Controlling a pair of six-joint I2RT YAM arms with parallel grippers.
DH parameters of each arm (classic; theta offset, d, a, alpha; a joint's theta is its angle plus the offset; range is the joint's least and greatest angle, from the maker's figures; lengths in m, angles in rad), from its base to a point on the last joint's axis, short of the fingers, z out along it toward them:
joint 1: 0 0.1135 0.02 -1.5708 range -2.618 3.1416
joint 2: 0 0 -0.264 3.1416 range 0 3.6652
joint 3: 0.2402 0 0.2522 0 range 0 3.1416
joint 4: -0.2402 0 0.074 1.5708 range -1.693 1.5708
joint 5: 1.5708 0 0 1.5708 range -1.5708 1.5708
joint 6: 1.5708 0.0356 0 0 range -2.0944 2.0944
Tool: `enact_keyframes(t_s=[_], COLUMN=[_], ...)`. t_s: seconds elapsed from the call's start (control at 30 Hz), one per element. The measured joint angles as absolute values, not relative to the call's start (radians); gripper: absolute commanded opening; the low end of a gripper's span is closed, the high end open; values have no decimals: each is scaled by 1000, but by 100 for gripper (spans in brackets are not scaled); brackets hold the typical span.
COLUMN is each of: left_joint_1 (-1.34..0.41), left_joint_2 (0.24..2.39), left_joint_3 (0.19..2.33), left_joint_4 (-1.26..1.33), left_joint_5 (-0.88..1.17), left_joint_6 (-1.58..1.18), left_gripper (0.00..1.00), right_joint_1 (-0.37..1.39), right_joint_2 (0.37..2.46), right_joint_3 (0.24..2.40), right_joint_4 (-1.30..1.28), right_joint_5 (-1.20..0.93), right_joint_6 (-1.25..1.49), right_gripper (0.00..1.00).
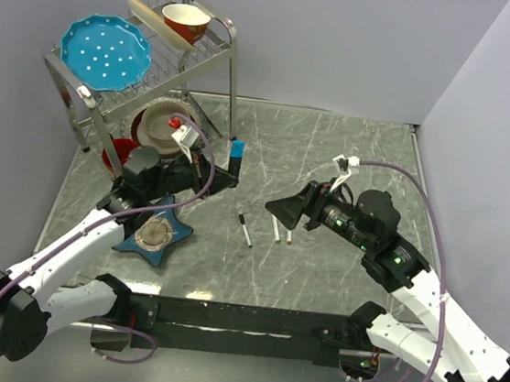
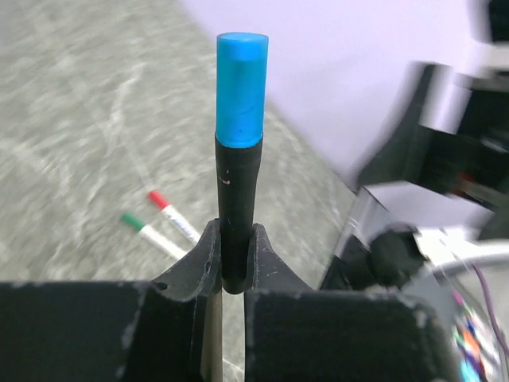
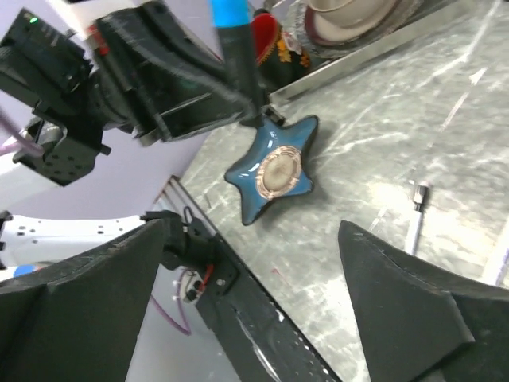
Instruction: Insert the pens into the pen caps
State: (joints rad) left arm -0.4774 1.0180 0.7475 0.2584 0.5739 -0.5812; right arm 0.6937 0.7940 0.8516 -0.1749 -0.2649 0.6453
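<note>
My left tool [image 2: 233, 251] is clamped on the dark pen [image 2: 237, 199] and holds it standing up over the counter [image 1: 351, 156], with the blue cap [image 2: 241, 87] sitting on its top end. My right tool [image 3: 254, 231] has its two sides wide apart and holds nothing. It hangs high near the middle of the counter and points across at the dark pen. Below it lie the red-capped pen [image 2: 171, 215] and the green-capped pen [image 2: 149, 231], side by side, and the black-capped pen [image 1: 245, 230] lies a little way to their left. I think the blue cap may not be pushed all the way down, but I cannot tell for sure. If my right tool goes to press it and comes in crooked, the dark pen could tip or slide in my grip, because I only pinch it low down. The cap could pop off and roll away. My right tool is well above the two white pens, but a low swing could bump them, and round pens roll. The counter is grey stone with pale lines, flat and smooth, so a dropped cap would slide easily. A blue star dish [image 1: 154, 228] sits on the counter by my left arm. Behind it stands a metal rack [image 1: 212, 43] with a blue dotted plate [image 1: 105, 51] and a red bowl [image 1: 185, 22]. Plain pale walls [image 1: 346, 35] close in the back and the sides
</note>
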Motion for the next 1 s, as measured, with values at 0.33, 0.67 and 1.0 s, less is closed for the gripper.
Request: enact_keyframes(t_s=[0.33, 0.67, 1.0], left_joint_1=[-633, -837, -867], left_joint_2=[1254, 1588, 1670], left_joint_3=[707, 826, 892], left_joint_4=[150, 63, -12], left_joint_5=[223, 20, -71], left_joint_6=[-751, -955, -1074], left_gripper=[2, 15, 34], right_joint_1=[694, 693, 693], right_joint_2=[768, 801, 702], right_joint_3=[810, 834, 834], right_joint_4=[-344, -534, -597], right_joint_5=[-86, 20, 101], right_joint_6=[680, 659, 656], right_gripper=[100, 100, 100])
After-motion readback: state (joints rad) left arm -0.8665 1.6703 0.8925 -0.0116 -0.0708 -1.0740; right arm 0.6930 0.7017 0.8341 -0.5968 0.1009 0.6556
